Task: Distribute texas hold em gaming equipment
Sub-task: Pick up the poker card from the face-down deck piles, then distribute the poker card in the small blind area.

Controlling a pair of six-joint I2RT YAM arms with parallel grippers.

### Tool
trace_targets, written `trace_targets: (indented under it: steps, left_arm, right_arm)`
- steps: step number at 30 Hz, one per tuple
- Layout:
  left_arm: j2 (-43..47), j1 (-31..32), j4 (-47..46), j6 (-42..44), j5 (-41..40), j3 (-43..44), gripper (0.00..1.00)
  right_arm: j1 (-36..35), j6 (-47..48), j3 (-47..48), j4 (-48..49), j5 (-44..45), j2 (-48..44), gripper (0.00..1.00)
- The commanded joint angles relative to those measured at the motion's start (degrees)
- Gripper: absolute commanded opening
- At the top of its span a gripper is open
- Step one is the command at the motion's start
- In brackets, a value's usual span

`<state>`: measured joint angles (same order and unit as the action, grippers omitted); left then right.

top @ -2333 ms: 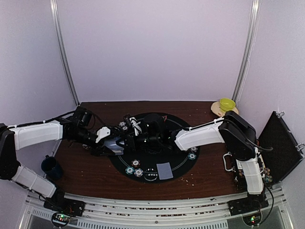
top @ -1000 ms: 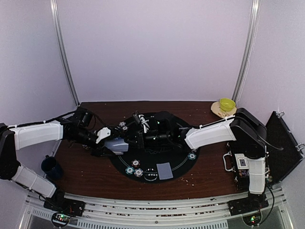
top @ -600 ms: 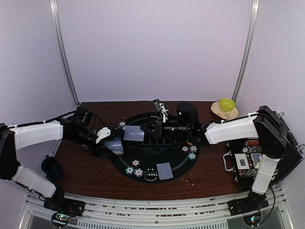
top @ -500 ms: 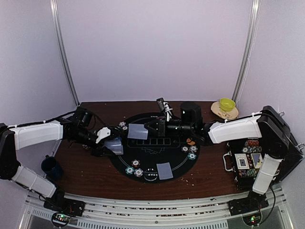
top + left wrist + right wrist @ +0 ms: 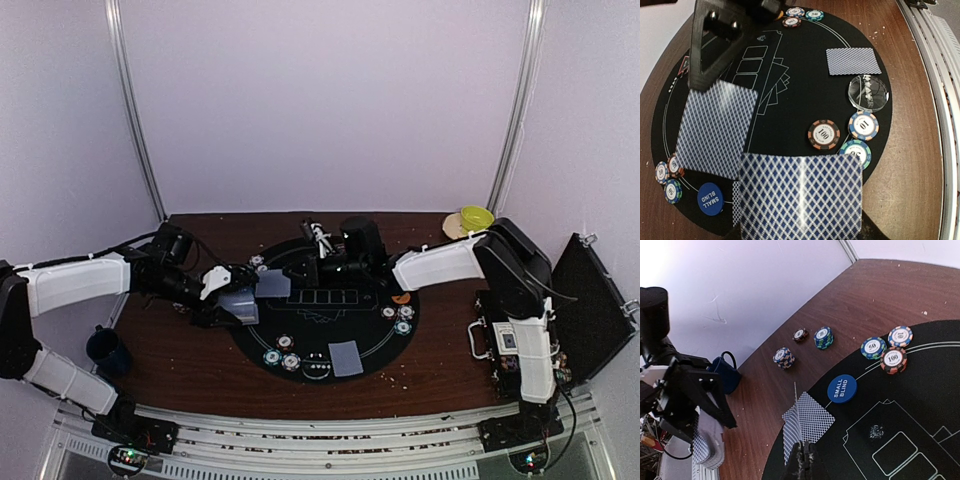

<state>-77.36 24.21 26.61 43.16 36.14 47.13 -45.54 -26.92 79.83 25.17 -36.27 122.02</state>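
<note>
A single blue-backed card (image 5: pixel 715 127) is hanging over the far-left part of the black mat (image 5: pixel 370 335). The right fingers (image 5: pixel 807 465) are pinching it by one edge, clenched tight. A second ago it was still coming off the deck (image 5: pixel 800 197); now it is clear of the stack and hovering near the small blind button (image 5: pixel 709 198), where a dealt card (image 5: pixel 817 422) is already lying. The left fingers (image 5: pixel 220 298) are gripping the deck at the mat's left rim, above the wooden surface (image 5: pixel 180 360). The deal seems to be going seat by seat: a near card (image 5: pixel 853 61) is lying at the front, and this one probably needs lowering flat beside the button.
</note>
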Motion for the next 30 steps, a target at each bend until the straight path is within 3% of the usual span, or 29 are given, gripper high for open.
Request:
trace_targets:
  steps: [1,18,30]
  left_arm:
    - [1.2,0.0,-1.45,1.04,1.06,-0.55,0.47]
    - [1.47,-0.02,-1.2,1.83,1.79,-0.88,0.47]
    - [1.02,0.0,-1.3,1.97,1.7,-0.9,0.47]
  right_arm:
    - [-1.84,-0.38,6.69,-0.17,-4.14,5.66,0.0]
    - [-4.05,-5.65,25.07,1.96,-8.25,23.65,0.0]
    - [-4.31,-5.57,28.65,-0.16,-8.24,27.39,0.0]
